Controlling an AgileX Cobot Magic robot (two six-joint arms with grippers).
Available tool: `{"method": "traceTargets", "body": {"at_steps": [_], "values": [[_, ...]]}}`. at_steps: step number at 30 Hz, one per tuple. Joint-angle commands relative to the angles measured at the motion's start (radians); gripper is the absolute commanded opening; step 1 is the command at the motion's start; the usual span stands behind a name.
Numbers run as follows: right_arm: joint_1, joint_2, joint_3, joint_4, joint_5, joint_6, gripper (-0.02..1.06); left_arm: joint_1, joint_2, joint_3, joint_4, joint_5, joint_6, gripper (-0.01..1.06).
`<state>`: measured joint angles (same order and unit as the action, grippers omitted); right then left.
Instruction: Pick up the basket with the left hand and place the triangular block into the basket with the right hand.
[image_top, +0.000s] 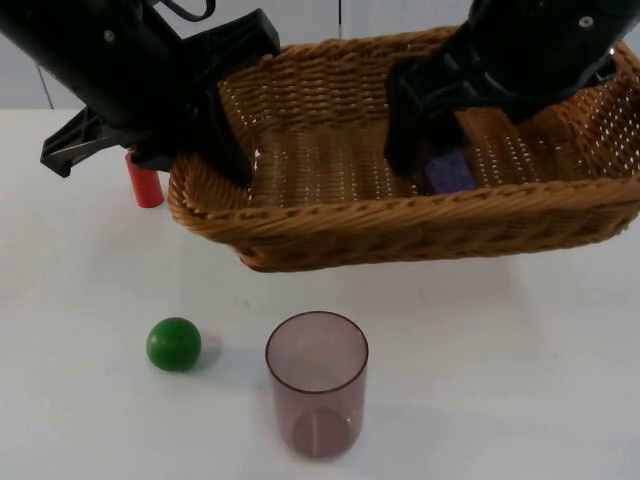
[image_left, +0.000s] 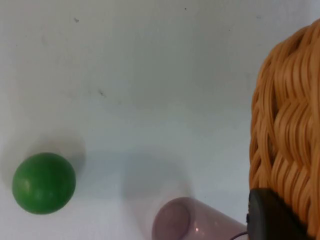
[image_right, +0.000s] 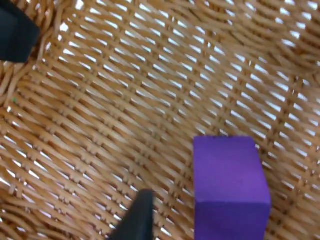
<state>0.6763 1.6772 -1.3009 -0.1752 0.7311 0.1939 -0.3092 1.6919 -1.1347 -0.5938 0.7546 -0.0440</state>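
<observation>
A wicker basket (image_top: 400, 218) hangs above the table, tilted a little. My left gripper (image_top: 222, 150) is shut on its left rim, with one black fingertip (image_left: 272, 216) against the woven wall (image_left: 287, 135). My right gripper (image_top: 432, 160) reaches down inside the basket. Under it a purple block (image_top: 450, 172) lies on the woven floor (image_right: 115, 100). In the right wrist view the block (image_right: 230, 185) rests flat, apart from the one fingertip (image_right: 135, 220) beside it, so the right gripper stands open.
A green ball (image_top: 174, 343) (image_left: 44, 183) and a translucent purple cup (image_top: 317, 385) (image_left: 192, 220) stand on the white table in front of the basket. A red cylinder (image_top: 143, 181) stands at the left, behind the left arm.
</observation>
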Motion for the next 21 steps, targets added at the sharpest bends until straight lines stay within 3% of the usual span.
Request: {"method": "traceTargets", "body": {"at_steps": [1, 6, 12, 16, 19, 21], "values": [[0.008, -0.013, 0.004, 0.005, -0.031, -0.007, 1.01, -0.006, -0.007, -0.013, -0.02, -0.001, -0.008, 0.0], [0.008, -0.053, 0.004, 0.005, -0.038, -0.005, 1.01, -0.006, -0.005, -0.013, -0.01, -0.001, -0.008, 0.0], [0.008, -0.245, 0.004, -0.011, -0.04, -0.005, 1.01, -0.006, -0.005, -0.016, 0.005, -0.009, -0.005, 0.0], [0.006, -0.417, 0.004, -0.052, -0.04, 0.015, 1.01, -0.006, -0.005, -0.016, 0.005, -0.034, 0.015, 0.0], [0.006, -0.572, 0.004, -0.162, -0.024, 0.101, 1.01, -0.003, -0.002, -0.016, 0.005, -0.072, 0.015, 0.0], [0.006, -0.617, 0.004, -0.181, -0.007, 0.116, 1.01, -0.003, 0.003, -0.02, 0.002, -0.08, 0.015, 0.0]]}}
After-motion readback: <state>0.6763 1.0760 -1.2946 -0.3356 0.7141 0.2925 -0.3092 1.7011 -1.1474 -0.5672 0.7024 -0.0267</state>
